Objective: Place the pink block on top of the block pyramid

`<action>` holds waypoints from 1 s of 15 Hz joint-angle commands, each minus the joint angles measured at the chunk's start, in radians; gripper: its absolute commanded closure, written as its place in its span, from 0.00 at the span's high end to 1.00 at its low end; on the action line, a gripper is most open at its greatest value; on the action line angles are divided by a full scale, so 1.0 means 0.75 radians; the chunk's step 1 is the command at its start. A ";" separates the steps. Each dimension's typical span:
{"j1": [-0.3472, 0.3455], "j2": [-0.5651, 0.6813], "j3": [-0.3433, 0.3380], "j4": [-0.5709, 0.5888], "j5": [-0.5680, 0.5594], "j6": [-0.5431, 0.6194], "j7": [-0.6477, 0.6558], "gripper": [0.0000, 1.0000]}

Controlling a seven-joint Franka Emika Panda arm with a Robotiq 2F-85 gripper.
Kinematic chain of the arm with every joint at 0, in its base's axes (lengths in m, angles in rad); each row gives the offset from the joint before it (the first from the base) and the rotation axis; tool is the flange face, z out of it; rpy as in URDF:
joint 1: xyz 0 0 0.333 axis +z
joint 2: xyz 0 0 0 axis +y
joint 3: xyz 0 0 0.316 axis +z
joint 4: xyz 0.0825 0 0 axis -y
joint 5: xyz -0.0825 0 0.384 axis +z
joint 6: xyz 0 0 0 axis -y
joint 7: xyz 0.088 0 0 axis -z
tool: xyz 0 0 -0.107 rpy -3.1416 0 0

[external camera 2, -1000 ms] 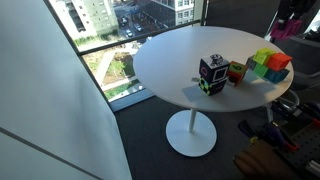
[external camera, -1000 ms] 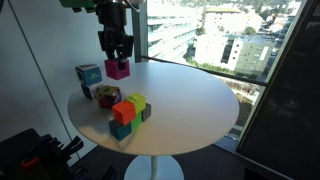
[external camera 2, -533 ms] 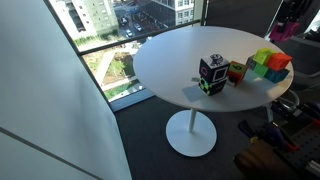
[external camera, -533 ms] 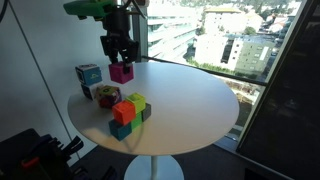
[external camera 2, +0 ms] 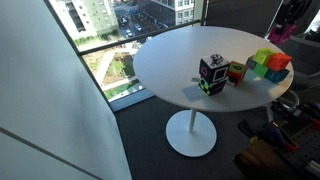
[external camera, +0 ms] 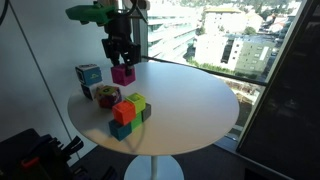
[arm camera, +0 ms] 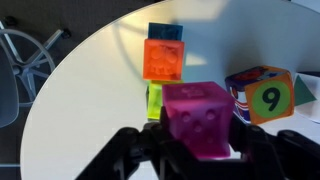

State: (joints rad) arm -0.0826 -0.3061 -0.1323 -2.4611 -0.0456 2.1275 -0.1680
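My gripper is shut on the pink block and holds it in the air above the round white table. In the wrist view the pink block sits between the black fingers. The block pyramid stands near the table's front edge, with an orange-red cube and a lime green cube on top of teal, green and grey ones. It also shows in the wrist view beyond the held block, and at the table's edge in an exterior view. The pink block is at the right edge of that view.
A light blue cube and a multicoloured number cube stand left of the pyramid; the number cube shows a 9 in the wrist view. A dark patterned cube stands nearby. Windows lie behind the table.
My gripper with the pink block has moved slightly right and lower toward the table. The cubes on the table have not moved.
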 commanded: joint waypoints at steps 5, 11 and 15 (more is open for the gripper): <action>-0.004 0.000 0.004 0.001 0.002 -0.002 -0.001 0.54; -0.016 0.025 0.002 -0.011 -0.019 0.022 0.010 0.29; -0.028 0.054 -0.007 -0.015 -0.031 0.046 0.011 0.29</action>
State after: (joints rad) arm -0.0861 -0.2731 -0.1356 -2.4661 -0.0456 2.1354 -0.1665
